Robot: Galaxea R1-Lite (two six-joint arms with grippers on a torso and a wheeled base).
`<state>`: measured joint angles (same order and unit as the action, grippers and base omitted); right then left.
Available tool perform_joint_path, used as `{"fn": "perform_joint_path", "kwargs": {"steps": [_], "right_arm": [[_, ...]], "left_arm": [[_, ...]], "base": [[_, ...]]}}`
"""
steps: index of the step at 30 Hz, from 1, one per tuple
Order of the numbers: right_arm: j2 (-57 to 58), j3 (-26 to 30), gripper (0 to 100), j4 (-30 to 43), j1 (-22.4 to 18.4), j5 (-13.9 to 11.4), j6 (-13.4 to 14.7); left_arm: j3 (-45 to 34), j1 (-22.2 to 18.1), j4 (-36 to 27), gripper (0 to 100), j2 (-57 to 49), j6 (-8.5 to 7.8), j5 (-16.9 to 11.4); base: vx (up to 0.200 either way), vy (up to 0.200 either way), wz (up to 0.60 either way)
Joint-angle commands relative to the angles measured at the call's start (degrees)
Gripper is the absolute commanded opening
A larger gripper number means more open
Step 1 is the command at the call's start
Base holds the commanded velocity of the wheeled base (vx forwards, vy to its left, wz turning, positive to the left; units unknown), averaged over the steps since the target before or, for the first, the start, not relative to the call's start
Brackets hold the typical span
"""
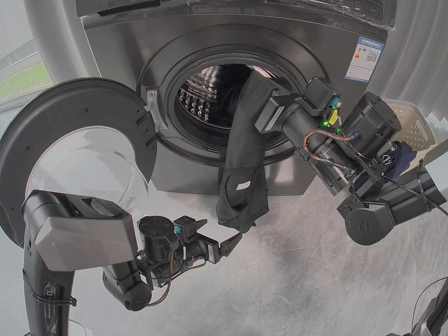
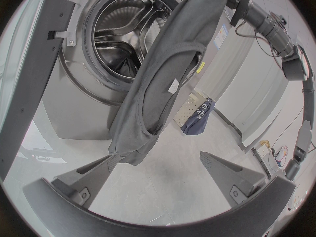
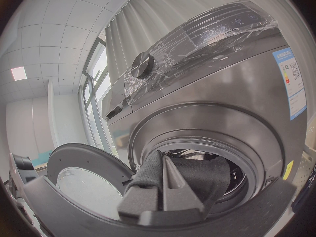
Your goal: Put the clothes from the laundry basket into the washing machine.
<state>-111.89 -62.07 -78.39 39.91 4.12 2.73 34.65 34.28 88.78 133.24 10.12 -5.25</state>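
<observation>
Step in hand, as judged: feeding one garment through the door opening. The right gripper (image 3: 161,181) is clenched on the upper edge of a dark grey knitted garment (image 1: 245,164) and is held at the mouth of the dark grey front-loading washing machine (image 1: 303,52). The steel drum (image 1: 200,96) lies directly ahead of its fingers. Most of the garment is not inside: it hangs straight down from this gripper, over the door seal and down the machine front, with its hem clear of the floor. The left gripper (image 2: 158,173) is released, fingers spread wide, and sits low, just under that hem. One fingertip (image 2: 105,167) is just beside the cloth; contact cannot be told. The round glass-windowed door (image 1: 70,131) is swung fully open on the outer side of the left gripper. A further dark cloth (image 2: 126,69) is seen in the drum bottom. Behind the right arm, a cream perforated plastic laundry basket (image 1: 417,127) holds a navy blue garment (image 1: 401,157), so the task is judged part done. Next move, as judged: the gripped end is to be carried deeper into the drum before release, and the hanging tail lifted and pushed in, possibly by the left gripper. Otherwise the cloth's own weight is likely to drag it back over the rim.
</observation>
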Motion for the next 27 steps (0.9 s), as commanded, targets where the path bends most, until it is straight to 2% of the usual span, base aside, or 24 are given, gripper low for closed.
{"fn": "perform_joint_path", "kwargs": {"steps": [1, 12, 21, 27], "right_arm": [[-2.46, -2.7, 0, 0.07, 0.52, 0.01, 0.35], [-2.11, -2.7, 0, -0.1, 0.78, 0.1, 0.61], [-2.11, -2.61, 0, -0.1, 0.87, 0.1, 0.78], [-2.11, -2.53, 0, -0.28, 0.96, 0.1, 0.87]], "left_arm": [[3.06, -0.44, -0.01, 100, 4.22, -0.1, 0.07], [13.17, -1.94, -0.01, 100, 9.75, -0.01, 0.6], [16.42, -2.38, -0.01, 100, 13.01, -0.01, 0.6], [23.1, -2.38, -0.01, 100, 16.52, 0.08, 0.42]], "base": [[0.0, 0.0, 0.0], [0.0, 0.0, 0.0], [0.0, 0.0, 0.0], [0.0, 0.0, 0.0]]}}
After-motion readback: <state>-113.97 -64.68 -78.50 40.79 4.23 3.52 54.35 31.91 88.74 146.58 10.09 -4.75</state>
